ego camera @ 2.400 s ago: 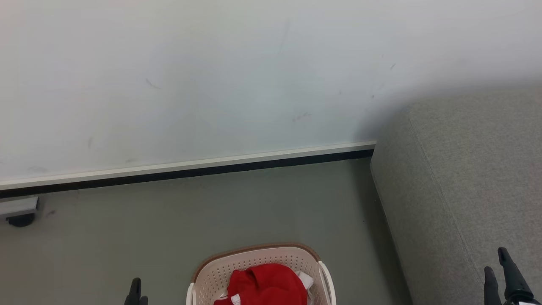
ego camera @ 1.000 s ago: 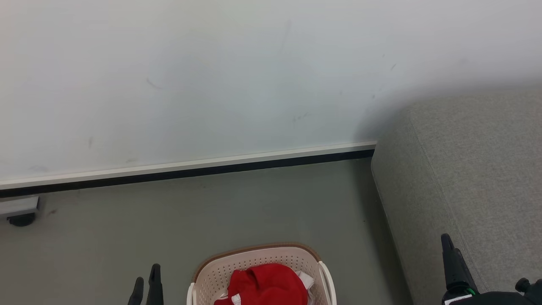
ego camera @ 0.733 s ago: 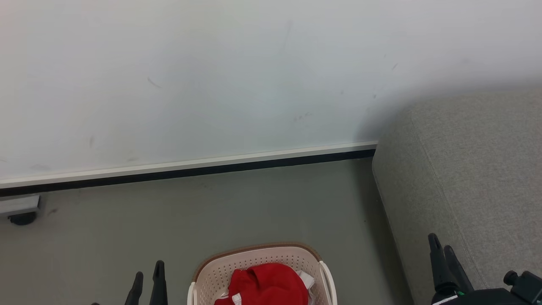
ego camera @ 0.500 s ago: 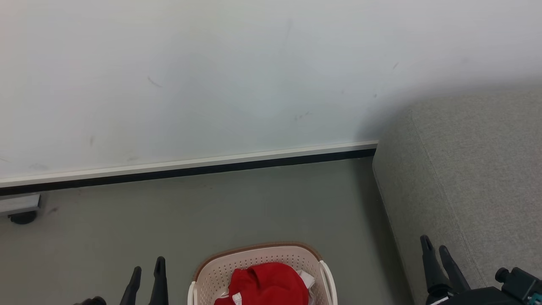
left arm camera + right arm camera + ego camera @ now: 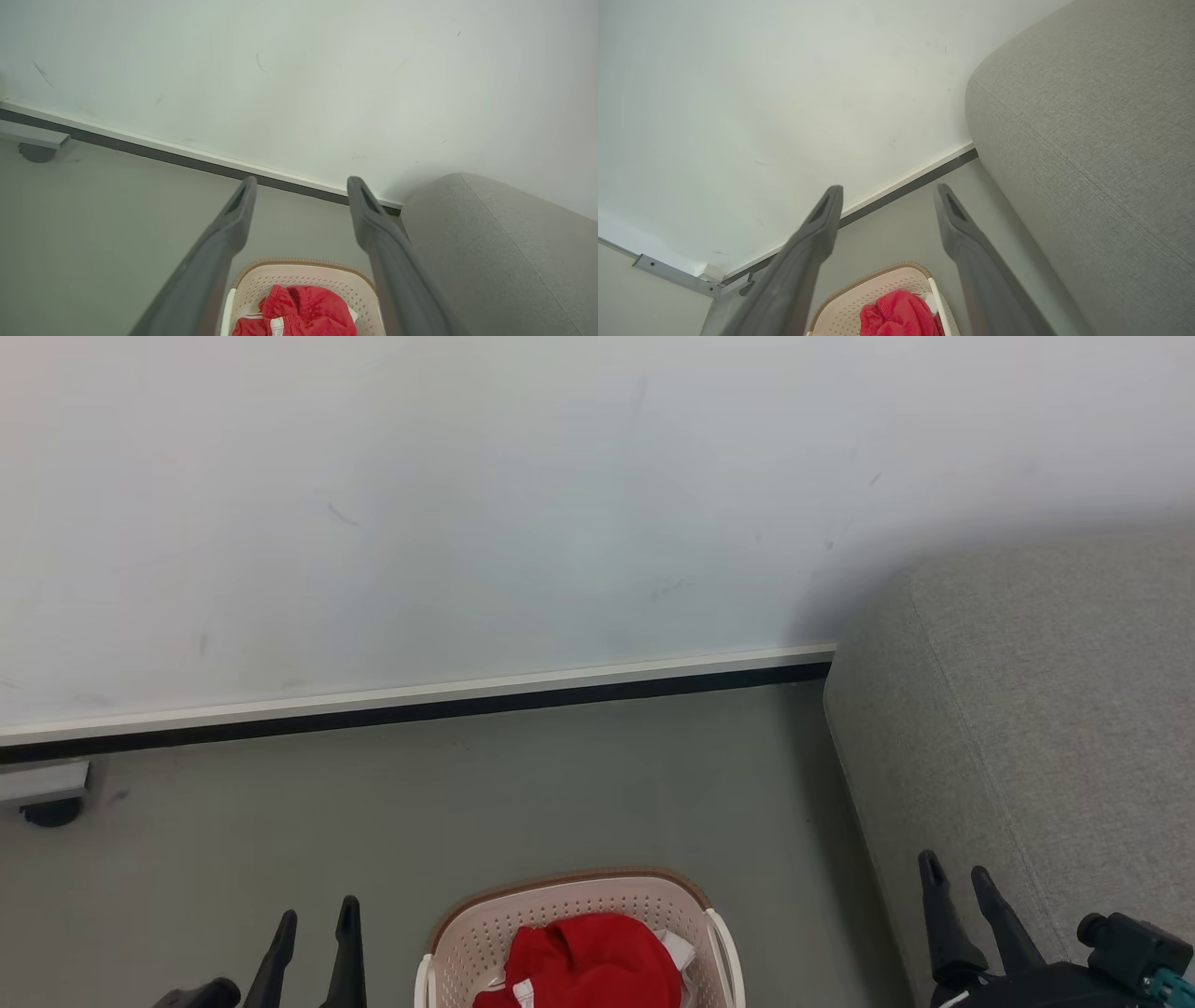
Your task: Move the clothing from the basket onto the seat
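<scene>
Our left gripper (image 5: 317,915) and right gripper (image 5: 954,870) both hover with fingers spread wide and empty, flanking the basket (image 5: 560,901). Ahead we see a pale wall (image 5: 467,504), the grey seat (image 5: 1046,709) on our right with its seam running toward the wall, bare floor (image 5: 467,803) between seat and basket, and a small caster (image 5: 42,812) far left. We find the clothing (image 5: 583,961) bunched in the basket, a red heap with no clear long axis.
</scene>
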Tool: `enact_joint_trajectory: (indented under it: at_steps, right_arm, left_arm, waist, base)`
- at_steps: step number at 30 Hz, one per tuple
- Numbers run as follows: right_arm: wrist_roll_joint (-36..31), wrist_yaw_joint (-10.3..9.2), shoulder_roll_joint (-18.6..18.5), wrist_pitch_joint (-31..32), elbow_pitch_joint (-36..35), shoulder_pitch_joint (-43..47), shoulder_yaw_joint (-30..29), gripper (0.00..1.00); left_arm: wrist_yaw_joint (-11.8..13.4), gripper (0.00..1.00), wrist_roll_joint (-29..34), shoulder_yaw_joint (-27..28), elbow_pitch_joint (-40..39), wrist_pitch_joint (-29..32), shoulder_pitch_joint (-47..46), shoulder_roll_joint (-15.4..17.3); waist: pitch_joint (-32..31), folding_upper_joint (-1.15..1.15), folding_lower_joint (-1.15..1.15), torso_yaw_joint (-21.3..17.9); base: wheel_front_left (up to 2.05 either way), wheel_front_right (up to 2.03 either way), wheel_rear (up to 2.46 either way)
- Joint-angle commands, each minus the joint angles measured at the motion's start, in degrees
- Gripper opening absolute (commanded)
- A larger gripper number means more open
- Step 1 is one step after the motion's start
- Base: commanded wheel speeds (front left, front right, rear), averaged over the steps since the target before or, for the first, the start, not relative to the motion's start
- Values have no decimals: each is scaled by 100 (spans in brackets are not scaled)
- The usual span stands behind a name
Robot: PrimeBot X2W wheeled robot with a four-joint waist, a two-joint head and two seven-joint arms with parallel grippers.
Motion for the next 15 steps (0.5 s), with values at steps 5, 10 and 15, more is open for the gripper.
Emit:
enact_joint_trajectory:
  at_steps: [5,10,15]
  right_arm:
    - [-498,37,65,31,-103,-72,-7,100]
    - [-813,39,126,45,-129,-51,-49,100]
    - [-1103,38,180,88,-145,-9,-105,100]
  left_arm:
    - [90,100,435,-45,-77,-87,102,4]
    - [174,100,712,-74,-111,-121,156,-7]
    - [267,100,897,-38,-166,-126,240,-25]
  waist:
    - [3,0,0,-5]
    - [-12,0,0,-5]
    - [-30,0,0,2]
  base:
    - [0,0,0]
    - [0,0,0]
    - [0,0,0]
